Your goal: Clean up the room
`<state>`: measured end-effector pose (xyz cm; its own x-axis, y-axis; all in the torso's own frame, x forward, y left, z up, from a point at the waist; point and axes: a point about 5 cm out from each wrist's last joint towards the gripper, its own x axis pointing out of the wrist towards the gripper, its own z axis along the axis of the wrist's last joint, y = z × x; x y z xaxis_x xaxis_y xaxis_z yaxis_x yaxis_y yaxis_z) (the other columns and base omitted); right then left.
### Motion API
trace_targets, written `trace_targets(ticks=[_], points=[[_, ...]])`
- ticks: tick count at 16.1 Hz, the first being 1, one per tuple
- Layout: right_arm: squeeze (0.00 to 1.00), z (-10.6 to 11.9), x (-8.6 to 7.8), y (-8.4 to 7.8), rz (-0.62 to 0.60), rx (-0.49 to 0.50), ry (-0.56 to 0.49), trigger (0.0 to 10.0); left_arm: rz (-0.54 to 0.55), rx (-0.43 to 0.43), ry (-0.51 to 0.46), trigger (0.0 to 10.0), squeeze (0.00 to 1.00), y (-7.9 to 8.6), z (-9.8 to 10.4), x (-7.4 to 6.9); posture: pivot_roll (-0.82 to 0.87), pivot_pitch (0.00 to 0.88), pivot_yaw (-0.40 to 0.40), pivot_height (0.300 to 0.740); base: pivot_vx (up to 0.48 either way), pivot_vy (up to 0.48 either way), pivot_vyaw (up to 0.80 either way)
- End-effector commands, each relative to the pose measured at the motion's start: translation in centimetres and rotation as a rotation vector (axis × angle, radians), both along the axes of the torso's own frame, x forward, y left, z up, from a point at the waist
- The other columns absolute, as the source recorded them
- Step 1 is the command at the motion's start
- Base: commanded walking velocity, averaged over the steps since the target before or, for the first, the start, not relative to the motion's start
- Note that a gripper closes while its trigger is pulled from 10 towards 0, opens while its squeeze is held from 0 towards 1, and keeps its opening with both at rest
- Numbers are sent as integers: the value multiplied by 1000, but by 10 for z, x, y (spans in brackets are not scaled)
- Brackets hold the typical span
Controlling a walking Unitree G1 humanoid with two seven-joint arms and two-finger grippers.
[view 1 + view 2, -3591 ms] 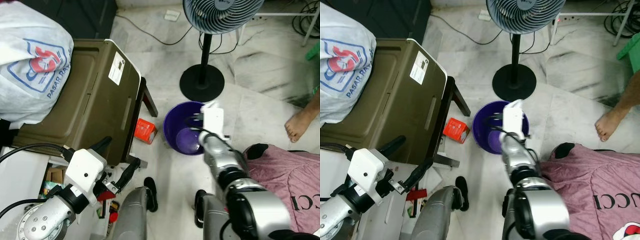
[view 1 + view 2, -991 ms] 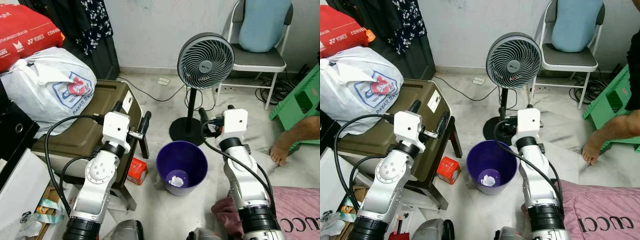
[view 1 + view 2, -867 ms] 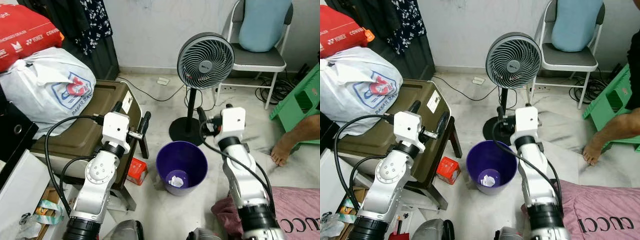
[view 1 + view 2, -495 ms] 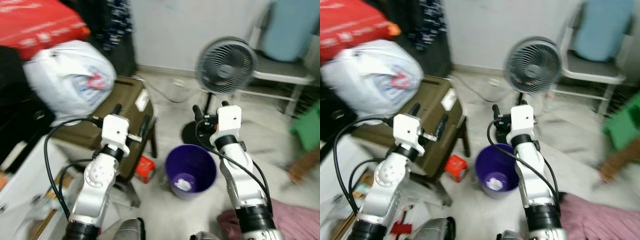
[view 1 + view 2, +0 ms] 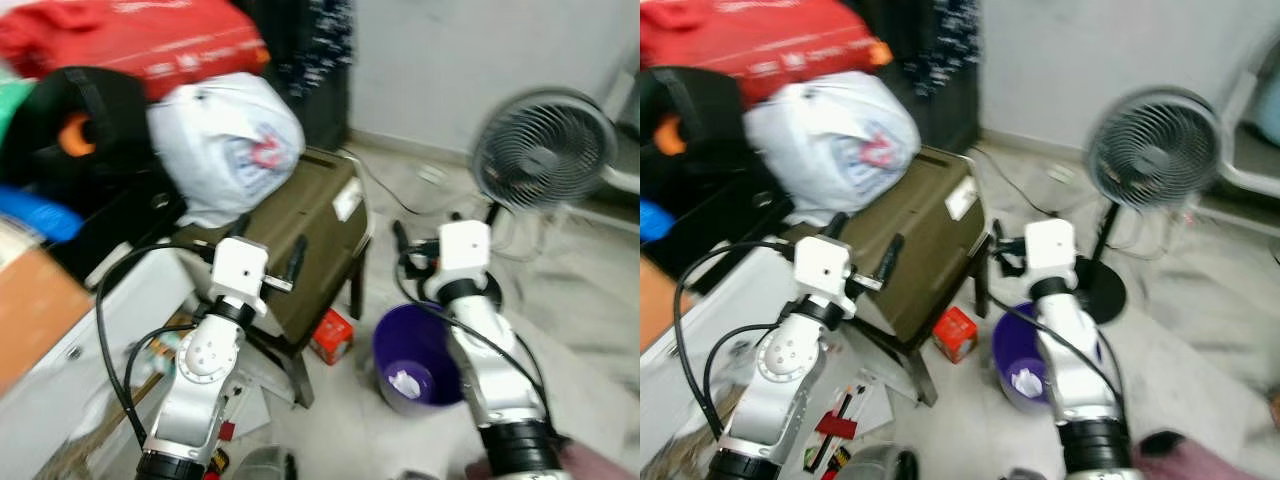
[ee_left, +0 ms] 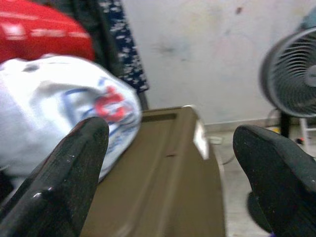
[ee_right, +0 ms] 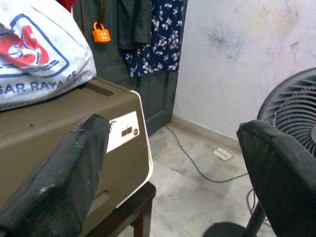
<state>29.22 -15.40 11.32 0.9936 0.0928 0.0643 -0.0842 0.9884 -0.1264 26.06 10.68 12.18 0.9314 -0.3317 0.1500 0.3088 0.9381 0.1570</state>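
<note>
Purple bin (image 5: 418,355) stands on the floor just beside the brown case (image 5: 300,235), a crumpled white scrap (image 5: 404,383) already inside. Remaining, by judgement: red carton (image 5: 332,334) between bin and case, loose items under the case. Left gripper (image 5: 268,252) and right gripper (image 5: 424,233) hover raised, both spread and empty. Head views are blurred; floor litter is indistinct.

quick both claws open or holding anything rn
Left claw: open, holding nothing, raised over the brown case.
Right claw: open, holding nothing, raised above the purple bin.
</note>
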Motion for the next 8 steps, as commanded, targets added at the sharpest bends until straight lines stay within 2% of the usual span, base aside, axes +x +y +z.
trace_targets(ticks=[1, 3, 8], points=[[0, 4, 1, 9, 19, 24, -11, 10000, 18, 25, 5, 10000, 0, 8, 0, 0, -74, 6, 67, 740, 0, 0, 800], [0, 3, 1, 10, 18, 29, -7, 10000, 16, 31, -1, 10000, 0, 7, 1, 1, -73, 9, 68, 740, 0, 0, 800], [0, 3, 1, 9, 23, 26, -3, 10000, 18, 32, -1, 10000, 0, 6, 1, 0, -75, 17, 61, 740, 0, 0, 611]])
